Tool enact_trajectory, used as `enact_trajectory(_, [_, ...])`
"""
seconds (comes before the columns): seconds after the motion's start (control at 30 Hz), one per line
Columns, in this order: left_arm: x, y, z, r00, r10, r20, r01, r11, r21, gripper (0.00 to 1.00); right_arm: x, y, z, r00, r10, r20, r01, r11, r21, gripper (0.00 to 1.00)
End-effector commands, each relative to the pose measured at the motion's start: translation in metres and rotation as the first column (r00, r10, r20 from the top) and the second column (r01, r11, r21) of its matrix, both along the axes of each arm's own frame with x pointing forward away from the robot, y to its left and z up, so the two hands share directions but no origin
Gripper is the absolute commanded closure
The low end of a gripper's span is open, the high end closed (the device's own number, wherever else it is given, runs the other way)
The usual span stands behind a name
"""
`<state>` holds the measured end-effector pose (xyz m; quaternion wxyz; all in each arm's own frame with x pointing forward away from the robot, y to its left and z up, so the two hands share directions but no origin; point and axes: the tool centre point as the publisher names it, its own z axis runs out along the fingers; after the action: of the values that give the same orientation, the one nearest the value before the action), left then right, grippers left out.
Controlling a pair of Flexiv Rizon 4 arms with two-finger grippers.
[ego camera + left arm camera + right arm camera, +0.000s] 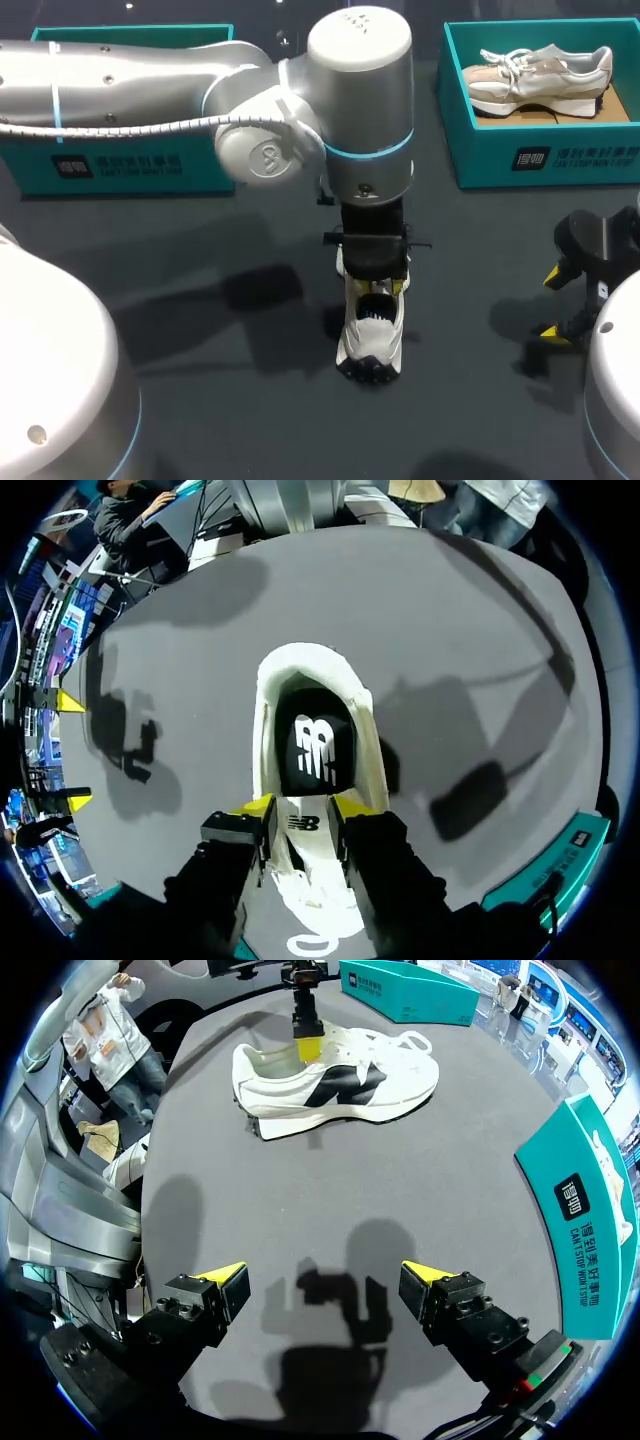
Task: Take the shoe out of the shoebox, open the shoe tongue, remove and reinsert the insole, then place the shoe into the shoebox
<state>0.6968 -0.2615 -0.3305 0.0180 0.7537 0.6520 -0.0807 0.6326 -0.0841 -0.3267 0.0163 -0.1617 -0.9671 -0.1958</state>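
At mid table (230, 420), clamps the left pincer (302, 808) on the tongue (305, 845) of the white sneaker (372, 340); holds the right pincer (322, 1275) apart. Might tip or drag it if pulled hard.

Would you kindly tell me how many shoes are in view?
2: a white shoe on the table in the left gripper; a beige shoe in the right shoebox. Inside the left shoebox is hidden.

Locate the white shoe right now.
Head view: the white shoe sits in the middle of the table, under the left pincer, which is shut on its tongue; the open right pincer is to its right.
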Motion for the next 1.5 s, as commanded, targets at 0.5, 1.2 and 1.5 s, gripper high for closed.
enact_trajectory(0.5, [-0.026,0.039,0.079,0.961,0.275,-0.016,-0.272,0.958,0.092,0.00,-0.002,0.000,0.001,1.000,-0.001,0.002,0.001,1.000,-0.001,0.00])
enact_trajectory(1.2, [-0.061,0.054,0.091,0.568,0.816,0.108,-0.822,0.568,0.027,0.00,-0.002,0.000,0.001,1.000,-0.001,0.002,0.001,1.000,-0.001,0.00])
enact_trajectory(1.5, [-0.067,0.057,0.088,0.510,0.860,0.029,-0.860,0.508,0.047,0.00,-0.002,0.000,0.001,1.000,-0.001,0.002,0.001,1.000,-0.001,0.00])
